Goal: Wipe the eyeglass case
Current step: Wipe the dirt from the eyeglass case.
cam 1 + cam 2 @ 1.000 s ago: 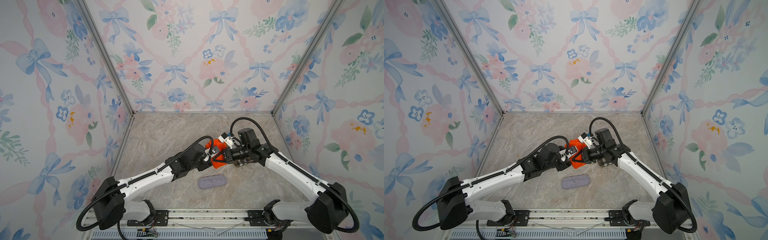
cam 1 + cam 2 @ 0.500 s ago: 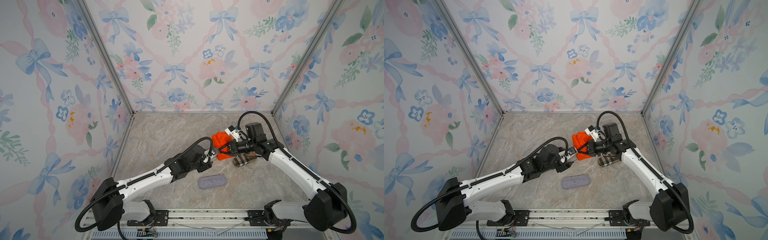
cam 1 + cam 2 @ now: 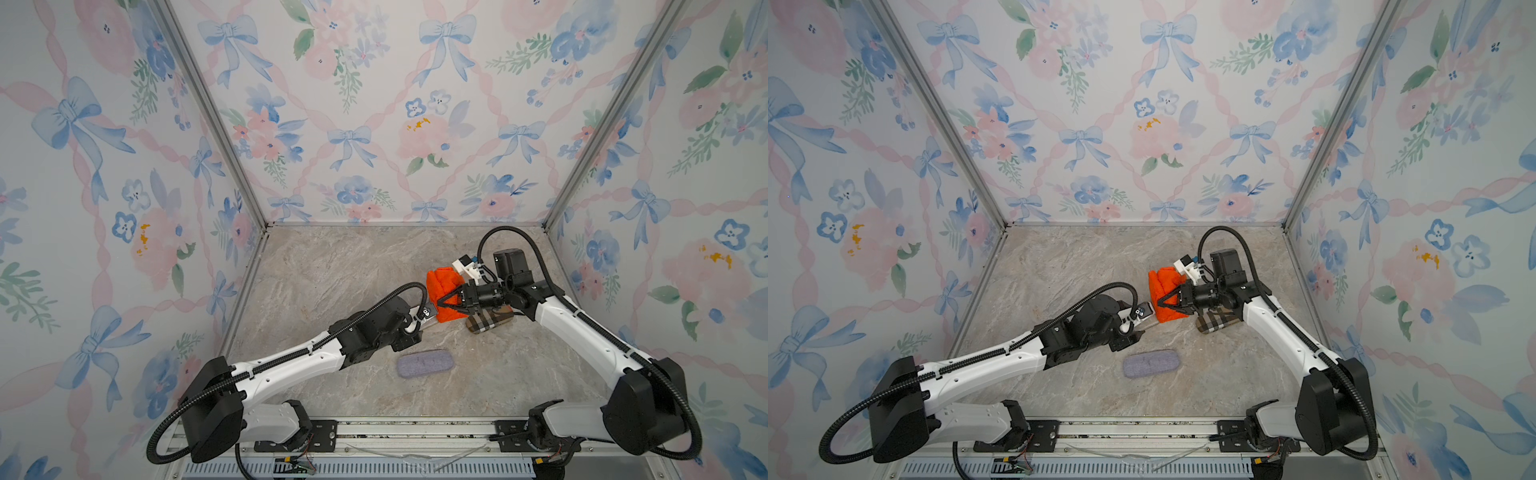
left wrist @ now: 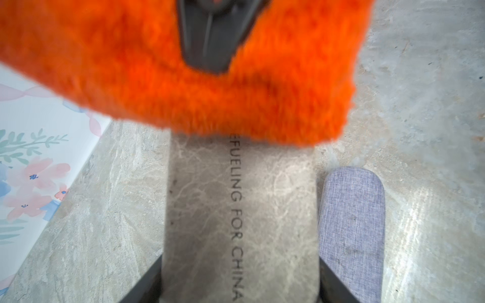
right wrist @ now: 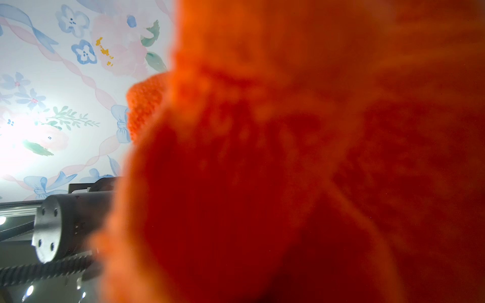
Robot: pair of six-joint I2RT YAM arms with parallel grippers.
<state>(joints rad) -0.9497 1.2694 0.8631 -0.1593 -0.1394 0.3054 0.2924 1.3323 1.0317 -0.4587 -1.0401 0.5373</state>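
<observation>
Left gripper (image 4: 240,283) clamping a taupe, scuffed eyeglass case (image 4: 236,210) with black lettering running along it, near the lilac fabric case (image 4: 351,223), right gripper (image 3: 440,304) pinching a fluffy orange cloth (image 3: 440,282), seemingly touching the eyeglass case's far end.

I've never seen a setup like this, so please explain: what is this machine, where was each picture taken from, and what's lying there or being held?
It is a two-armed robot at a marble-patterned table. Two pictures look down from overhead; two come from cameras on the wrists. The left gripper clamps a grey eyeglass case. The right gripper holds an orange cloth at that case's end. A plaid case and a lavender case lie on the table.
</observation>
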